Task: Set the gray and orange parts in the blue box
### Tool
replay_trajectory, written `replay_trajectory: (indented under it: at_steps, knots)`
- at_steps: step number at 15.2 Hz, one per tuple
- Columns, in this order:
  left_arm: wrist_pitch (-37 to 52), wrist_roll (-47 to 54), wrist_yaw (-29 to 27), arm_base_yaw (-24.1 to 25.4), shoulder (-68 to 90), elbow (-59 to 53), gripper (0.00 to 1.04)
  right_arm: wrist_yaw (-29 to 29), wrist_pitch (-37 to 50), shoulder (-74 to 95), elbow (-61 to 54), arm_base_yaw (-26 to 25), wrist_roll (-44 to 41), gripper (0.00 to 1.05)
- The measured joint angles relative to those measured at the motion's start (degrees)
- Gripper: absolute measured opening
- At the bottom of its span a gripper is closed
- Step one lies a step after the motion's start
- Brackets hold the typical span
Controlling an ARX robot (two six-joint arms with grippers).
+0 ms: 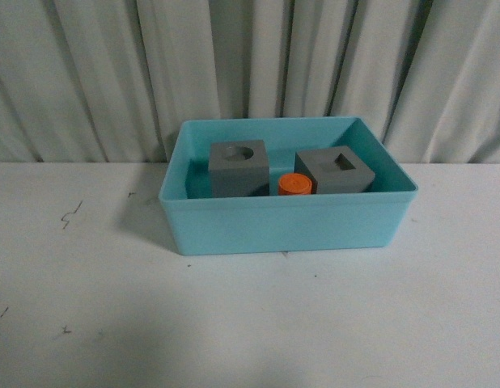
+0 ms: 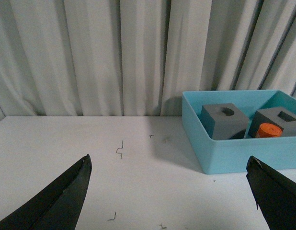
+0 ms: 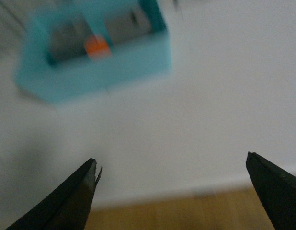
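**All three parts sit in the bin; both end effectors stand off, empty**

The light turquoise-blue rectangular plastic box [image 1: 287,226] stands on the white bench [image 1: 234,323], close to the pale pleated curtain [image 1: 88,73] behind it. Inside it are all the task's parts. The matte gray cube with the round top hole [image 1: 239,168] rests toward the box's left wall, the matte gray cube with the square top hole [image 1: 334,171] toward its right wall and turned slightly, and the small orange cylinder [image 1: 294,185] stands upright between them, near the box's front wall. Whether the cylinder touches either cube cannot be told. Judging by this layout, the sorting looks complete: nothing gray or orange lies on the bench outside the box.

That would explain the arms' posture. The left end effector [image 2: 169,191] is spread wide with nothing between its dark fingers [image 2: 66,196]; it is over bare bench, well apart from the box, which lies ahead of it and to one side. The right end effector [image 3: 172,191] is likewise wide open and empty; its picture is blurred, but the box shows ahead and well clear of it, and a strip of wooden floor [image 3: 186,211] appears beyond the bench edge. Neither arm shows in the front view.
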Motion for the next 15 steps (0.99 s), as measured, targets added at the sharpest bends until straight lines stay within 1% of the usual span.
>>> replay_trajectory:
  at_steps: [1, 2, 3, 4, 5, 6, 7, 8, 9, 13, 14, 15]
  knots:
    - [0.0, 0.0, 0.0, 0.0, 0.0, 0.0, 0.98, 4.5, 16.8, -3.1, -5.4, -0.1, -5.0, 0.9]
    - [0.0, 0.0, -0.1, 0.0, 0.0, 0.0, 0.98, 5.9, 28.3, -9.6, -11.9, -2.4, -13.0, 0.79]
    - [0.0, 0.0, 0.0, 0.0, 0.0, 0.0, 0.98, 4.1, 36.5, -14.7, -16.8, -7.3, -21.4, 0.66]
    - [0.0, 0.0, 0.0, 0.0, 0.0, 0.0, 0.98, 1.1, 38.2, -17.3, -18.0, -10.8, -27.7, 0.55]
    - [0.0, 0.0, 0.0, 0.0, 0.0, 0.0, 0.98, -3.1, 36.9, -20.4, -18.5, -14.3, -31.7, 0.43]
    - [0.0, 0.0, 0.0, 0.0, 0.0, 0.0, 0.98, -4.7, 31.5, -24.7, -18.9, -16.3, -33.5, 0.3]
    - [0.0, 0.0, 0.0, 0.0, 0.0, 0.0, 0.98, -8.2, 28.2, -30.1, -20.5, -18.6, -34.6, 0.17]
    - [0.0, 0.0, 0.0, 0.0, 0.0, 0.0, 0.98, -10.2, 27.8, -31.6, -20.7, -21.6, -34.9, 0.06]
    - [0.0, 0.0, 0.0, 0.0, 0.0, 0.0, 0.98, -13.0, 27.3, -32.7, -20.9, -24.9, -35.4, 0.02]
    - [0.0, 0.0, 0.0, 0.0, 0.0, 0.0, 0.98, -17.7, 26.5, -34.1, -21.8, -28.8, -35.6, 0.02]
    - [0.0, 0.0, 0.0, 0.0, 0.0, 0.0, 0.98, -20.2, 26.1, -35.0, -22.2, -31.6, -35.8, 0.02]
    - [0.0, 0.0, 0.0, 0.0, 0.0, 0.0, 0.98, -24.6, 25.4, -35.8, -22.3, -35.0, -35.8, 0.02]
